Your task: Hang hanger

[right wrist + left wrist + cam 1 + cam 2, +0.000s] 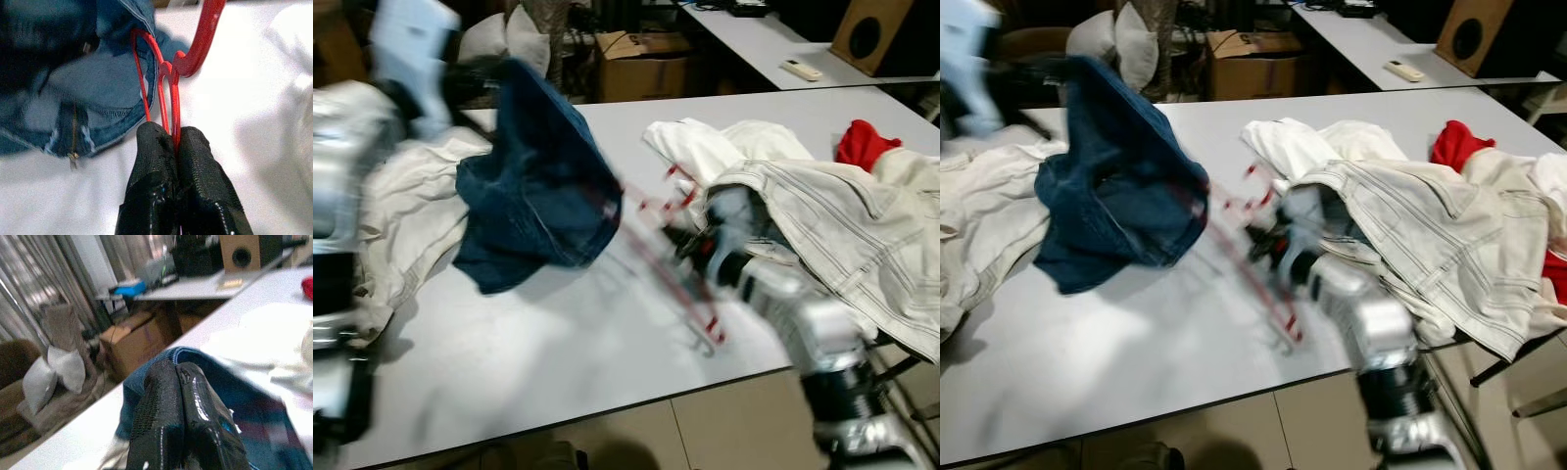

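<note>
Red hanger (168,78) above white table (558,362), one end inside blue jeans (543,186). Right gripper (177,142) fingers clamped on hanger's thin wire. Left gripper (178,382) fingers together, pinching jeans' edge. No readable writing. White clothes (822,225) beside hanger; cardboard box (641,64) beyond table.

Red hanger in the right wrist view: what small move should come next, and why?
Probably push the red hanger further into the blue jeans. The right tool is shut on the hanger's wire, whose end sits at the waistband, while the left tool holds the jeans lifted above the table.
</note>
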Controlling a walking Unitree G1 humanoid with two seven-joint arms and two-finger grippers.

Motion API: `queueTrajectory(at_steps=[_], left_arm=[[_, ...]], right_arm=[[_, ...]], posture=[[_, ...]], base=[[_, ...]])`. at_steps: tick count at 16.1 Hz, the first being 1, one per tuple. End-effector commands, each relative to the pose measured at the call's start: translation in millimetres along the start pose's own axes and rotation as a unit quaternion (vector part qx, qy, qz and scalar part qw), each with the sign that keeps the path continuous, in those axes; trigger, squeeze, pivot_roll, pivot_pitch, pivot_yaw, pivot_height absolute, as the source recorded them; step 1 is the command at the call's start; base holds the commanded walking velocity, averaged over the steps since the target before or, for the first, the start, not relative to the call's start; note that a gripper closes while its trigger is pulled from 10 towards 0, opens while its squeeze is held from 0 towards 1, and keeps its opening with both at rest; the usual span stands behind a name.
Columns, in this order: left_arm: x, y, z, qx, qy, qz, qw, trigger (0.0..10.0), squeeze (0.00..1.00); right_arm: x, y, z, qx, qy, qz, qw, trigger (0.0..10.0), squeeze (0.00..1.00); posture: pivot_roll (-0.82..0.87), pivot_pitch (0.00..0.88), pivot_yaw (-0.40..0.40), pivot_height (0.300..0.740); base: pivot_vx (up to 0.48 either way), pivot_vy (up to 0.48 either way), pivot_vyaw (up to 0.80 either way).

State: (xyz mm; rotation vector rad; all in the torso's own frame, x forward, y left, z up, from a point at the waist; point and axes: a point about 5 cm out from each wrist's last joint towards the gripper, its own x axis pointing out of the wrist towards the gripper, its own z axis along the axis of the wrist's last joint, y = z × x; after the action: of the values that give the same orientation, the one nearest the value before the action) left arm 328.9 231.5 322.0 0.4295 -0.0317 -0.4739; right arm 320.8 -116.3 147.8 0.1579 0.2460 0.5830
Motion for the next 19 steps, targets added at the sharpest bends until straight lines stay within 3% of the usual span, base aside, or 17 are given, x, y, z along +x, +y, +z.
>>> queueTrajectory(at_steps=[1,3,5,9,11,12,13,14,15,16,19], left_arm=[[-4.0,-1.2,2,0.003,0.012,-0.031,0.999,0.0,0.0],[-16.7,-4.7,9,-0.011,0.02,-0.086,0.996,0.0,0.0],[-14.6,-12.0,18,-0.048,-0.007,-0.107,0.993,0.0,0.0],[11.6,-37.8,-19,-0.033,0.042,-0.079,0.995,0.0,0.0],[19.4,-50.9,-31,-0.024,0.05,-0.066,0.996,0.0,0.0],[23.7,-63.0,-31,-0.042,0.037,-0.073,0.996,0.0,0.0],[25.5,-70.5,-31,-0.041,0.039,-0.083,0.995,2.4,0.0],[28.0,-77.7,-34,-0.049,0.045,-0.087,0.994,10.0,0.0],[30.3,-85.6,-36,-0.065,0.042,-0.094,0.993,10.0,0.2],[33.4,-90.5,-36,-0.08,0.032,-0.077,0.993,10.0,1.0],[40.3,-99.7,-40,-0.099,0.033,-0.02,0.994,10.0,1.0]], right_arm=[[-3.7,-12.1,19,0.007,-0.044,-0.02,0.999,10.0,0.0],[-4.4,-20.8,42,0.034,-0.096,-0.021,0.995,10.0,0.0],[-0.6,-10.1,35,0.044,-0.089,0.008,0.995,10.0,0.0],[3.3,28.0,5,0.065,-0.049,0.083,0.993,10.0,0.0],[0.9,41.0,-2,0.073,-0.046,0.105,0.991,10.0,0.0],[-0.6,42.7,-2,0.076,-0.05,0.108,0.99,10.0,0.0],[-1.8,42.2,0,0.076,-0.054,0.109,0.99,10.0,0.0],[-3.3,41.0,2,0.077,-0.06,0.109,0.989,10.0,0.0],[-4.6,39.9,4,0.077,-0.065,0.11,0.989,10.0,0.0],[-5.9,39.8,5,0.076,-0.067,0.113,0.988,10.0,0.0],[-9.2,40.6,7,0.077,-0.071,0.119,0.987,10.0,0.0]], posture=[[0.1,0.0,-0.009,0.74],[0.1,0.0,-0.009,0.74],[0.11,0.0,-0.027,0.74],[0.1,0.0,-0.019,0.74],[0.09,0.0,-0.014,0.74],[0.09,0.0,-0.011,0.74],[0.09,0.0,-0.015,0.74],[0.09,0.0,-0.019,0.74],[0.09,0.0,-0.021,0.74],[0.09,0.0,-0.021,0.74],[0.07,0.0,-0.023,0.74]], base=[[0.0,0.0,0.0],[0.0,0.0,0.0],[0.0,0.0,0.0],[0.0,0.0,0.0],[0.0,0.0,0.0],[0.0,0.0,0.0],[0.0,0.0,0.0],[0.0,0.0,0.0],[0.0,0.0,0.0],[0.0,0.0,0.0],[0.0,0.0,0.0]])
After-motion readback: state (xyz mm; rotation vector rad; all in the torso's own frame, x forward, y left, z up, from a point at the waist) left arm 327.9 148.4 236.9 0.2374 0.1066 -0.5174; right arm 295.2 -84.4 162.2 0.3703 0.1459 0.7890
